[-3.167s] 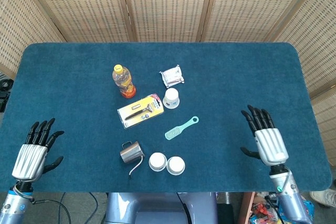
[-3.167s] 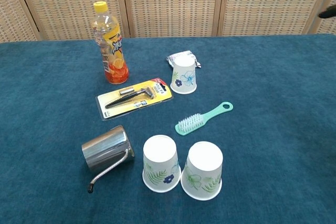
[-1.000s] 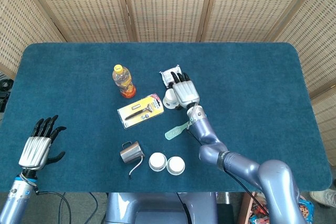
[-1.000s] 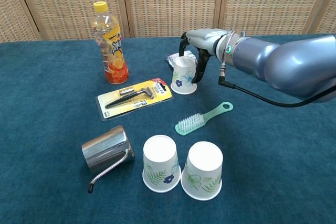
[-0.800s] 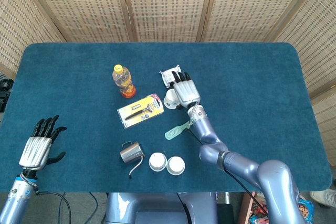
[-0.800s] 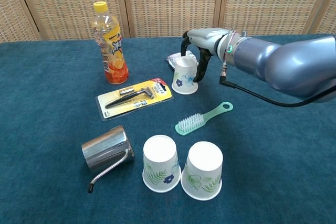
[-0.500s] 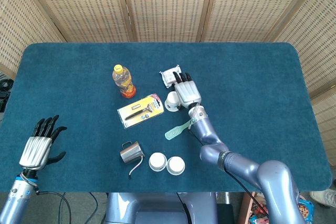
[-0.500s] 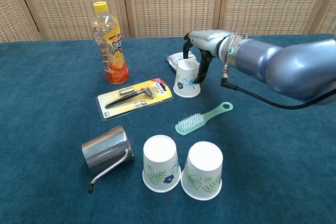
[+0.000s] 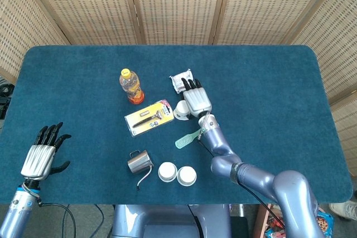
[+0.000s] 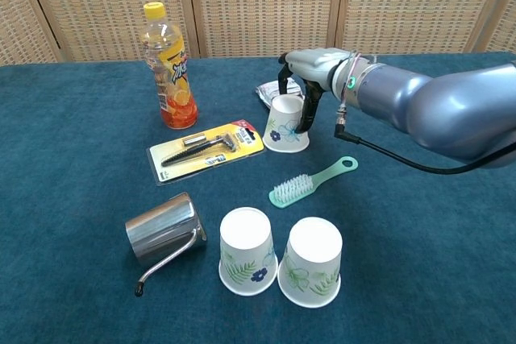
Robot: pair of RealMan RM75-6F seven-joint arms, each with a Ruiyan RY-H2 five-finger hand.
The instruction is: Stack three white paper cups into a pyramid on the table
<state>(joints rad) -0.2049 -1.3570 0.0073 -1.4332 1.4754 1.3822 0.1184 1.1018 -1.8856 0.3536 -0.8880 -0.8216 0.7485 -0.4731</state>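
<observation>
Two white paper cups with leaf prints [image 10: 247, 251] [image 10: 311, 262] stand upside down side by side near the table's front edge, also seen in the head view as cups [image 9: 167, 171] [image 9: 186, 175]. A third flower-printed cup [image 10: 286, 126] [image 9: 181, 111] sits upside down and tilted mid-table, next to the razor pack. My right hand [image 10: 313, 68] [image 9: 196, 101] grips this cup from above, fingers curled down its far side. My left hand [image 9: 40, 157] hovers open at the table's left front corner, far from the cups.
An orange drink bottle [image 10: 168, 66] stands at the back left. A carded razor pack [image 10: 206, 149], a mint brush [image 10: 310, 182], a steel pitcher [image 10: 164, 230] lying beside the front cups and a foil packet [image 10: 268, 89] behind the held cup lie around.
My right arm swung in from the right edge and took hold of the far cup. In the last second the cup tipped and shifted slightly toward the front. The left hand barely moved.
</observation>
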